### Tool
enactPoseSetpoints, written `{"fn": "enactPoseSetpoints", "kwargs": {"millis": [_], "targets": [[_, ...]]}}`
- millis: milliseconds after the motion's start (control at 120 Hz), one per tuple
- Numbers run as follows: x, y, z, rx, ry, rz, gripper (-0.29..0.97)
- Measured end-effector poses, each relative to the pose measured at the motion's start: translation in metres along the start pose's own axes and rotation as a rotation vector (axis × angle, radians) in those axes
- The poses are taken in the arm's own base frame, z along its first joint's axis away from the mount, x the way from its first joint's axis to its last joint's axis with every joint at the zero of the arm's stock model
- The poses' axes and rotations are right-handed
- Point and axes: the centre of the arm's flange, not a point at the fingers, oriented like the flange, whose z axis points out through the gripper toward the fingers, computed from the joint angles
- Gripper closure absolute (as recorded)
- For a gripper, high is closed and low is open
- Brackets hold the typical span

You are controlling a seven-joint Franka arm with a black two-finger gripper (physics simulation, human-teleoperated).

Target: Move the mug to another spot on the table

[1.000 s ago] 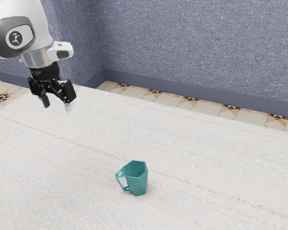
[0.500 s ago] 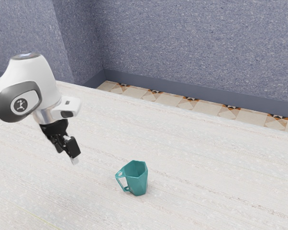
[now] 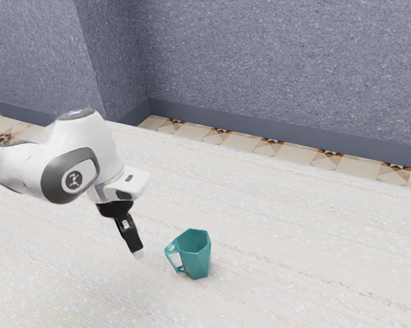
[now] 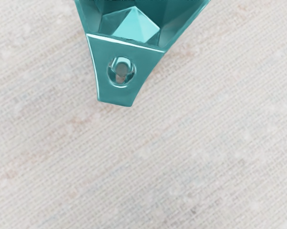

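Note:
A teal faceted mug [image 3: 193, 253] stands upright on the white table [image 3: 294, 205], its handle [image 3: 174, 256] turned toward the exterior view's left. My gripper [image 3: 137, 253] hangs low over the table just left of that handle, a short gap away and not touching it. Its fingers point down and line up edge-on, open with nothing between them. The wrist view looks down on the mug [image 4: 138, 19] and its handle [image 4: 117, 71], which lie just ahead of my hand.
The table's far edge [image 3: 274, 156] runs along a strip of patterned floor tiles [image 3: 260, 142] below a blue-grey wall. Bare tabletop lies on every side of the mug.
My arm has swung down and to the exterior view's right, from high at the upper left to just beside the mug's handle. My hand has turned edge-on. The mug has not moved.

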Motion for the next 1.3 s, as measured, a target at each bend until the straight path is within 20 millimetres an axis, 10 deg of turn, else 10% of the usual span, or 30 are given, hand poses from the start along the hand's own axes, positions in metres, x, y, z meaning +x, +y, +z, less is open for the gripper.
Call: {"fn": "enactPoseSetpoints", "kwargs": {"millis": [508, 1300], "targets": [[0.025, 0.03, 0.026, -0.003, 0.009, 0.123, 0.02], [0.051, 0.015, 0.048, 0.009, -0.012, 0.198, 0.02]]}}
